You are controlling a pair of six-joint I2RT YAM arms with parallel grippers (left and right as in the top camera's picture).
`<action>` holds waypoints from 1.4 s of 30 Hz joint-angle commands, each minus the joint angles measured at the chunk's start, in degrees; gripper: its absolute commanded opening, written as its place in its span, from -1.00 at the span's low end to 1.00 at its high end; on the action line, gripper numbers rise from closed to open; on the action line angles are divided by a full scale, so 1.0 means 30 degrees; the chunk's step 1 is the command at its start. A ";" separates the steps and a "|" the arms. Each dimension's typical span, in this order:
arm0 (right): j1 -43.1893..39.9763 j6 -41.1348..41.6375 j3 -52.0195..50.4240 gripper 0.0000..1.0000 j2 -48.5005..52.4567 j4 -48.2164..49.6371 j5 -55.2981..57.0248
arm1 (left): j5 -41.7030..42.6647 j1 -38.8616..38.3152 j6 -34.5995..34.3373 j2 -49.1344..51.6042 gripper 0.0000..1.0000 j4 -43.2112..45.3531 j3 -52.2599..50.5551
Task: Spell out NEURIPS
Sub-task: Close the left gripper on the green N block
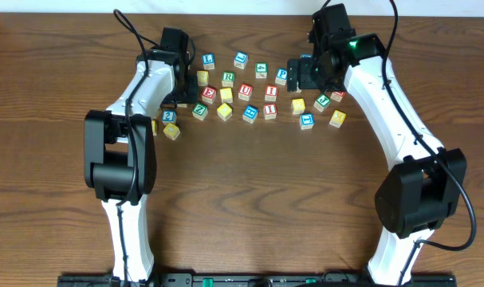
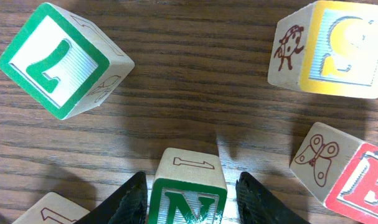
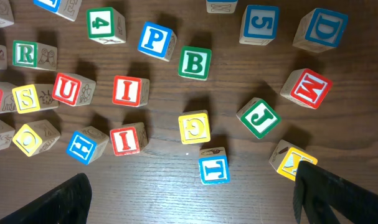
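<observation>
Tight to the left wrist lens, a green-framed wooden N cube [image 2: 189,208] sits on the wood between the black fingers of the left gripper [image 2: 190,182]. The jaws are drawn in close on either side of it; whether the pads are pressing yet cannot be told. Beneath everything runs the dark wood-grain table [image 1: 242,207], with open wood showing in front of the cubes.

The two white-and-black arms reach to the far side. The left arm [image 1: 134,100] is over the left end of the scatter of cubes and the right arm [image 1: 385,96] over the right end. The right gripper [image 3: 192,196] hangs with its jaws spread wide and nothing between them.

Below it the rest of the word lies loose and out of order: green-framed R cube [image 3: 25,54], red-framed U cube [image 3: 67,89], red-framed I cube [image 3: 127,91], blue-framed P cube [image 3: 154,38], yellow-framed S cube [image 3: 27,98]. The red-framed E cube [image 2: 363,186] stands near the N, to its right in the left wrist view.

The step in hand looks to be the pick of the first letter. Done well, it likely means a square squeeze on two opposite faces and a straight lift clear of the E and S neighbours. The set-down would then go at one end of the open wood, letter up, with room left for six more.
</observation>
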 commanded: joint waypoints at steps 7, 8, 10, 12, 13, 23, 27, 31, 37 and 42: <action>0.0160 0.0131 0.0393 0.99 0.0000 -0.0022 0.0219 | 0.0197 -0.0007 -0.0168 0.0291 -0.09 0.0036 -0.0073; 0.0160 0.0131 0.0393 0.99 0.0000 -0.0022 0.0226 | 0.0197 -0.0007 -0.0168 0.0291 -0.10 0.0109 -0.0124; 0.0160 0.0131 0.0393 0.99 0.0000 -0.0022 0.0226 | 0.0204 -0.0007 -0.0168 0.0284 -0.09 0.0182 -0.0175; 0.0160 0.0131 0.0393 0.99 0.0000 -0.0022 0.0226 | 0.0364 -0.0007 -0.0168 0.0284 -0.10 0.0240 -0.0175; 0.0160 0.0131 0.0393 0.99 0.0000 -0.0022 0.0226 | 0.0430 -0.0007 -0.0175 0.0291 -0.10 0.0255 -0.0175; 0.0160 0.0131 0.0393 0.99 0.0000 -0.0022 0.0226 | 0.0459 -0.0007 -0.0160 0.0291 -0.12 0.0328 -0.0386; 0.0160 0.0131 0.0393 0.99 0.0000 -0.0022 0.0226 | 0.0459 -0.0007 -0.0153 0.0291 -0.21 0.0437 -0.0721; 0.0160 0.0131 0.0393 0.99 0.0000 -0.0022 0.0219 | 0.0452 -0.0007 -0.0087 0.0291 -0.21 0.0583 -0.0867; 0.0160 0.0131 0.0393 0.99 0.0000 -0.0022 0.0226 | 0.0452 -0.0007 -0.0087 0.0277 -0.36 0.0809 -0.0845; 0.0160 0.0131 0.0393 0.99 0.0000 -0.0022 0.0219 | 0.0452 -0.0007 -0.0095 -0.0015 -0.43 0.0714 -0.0517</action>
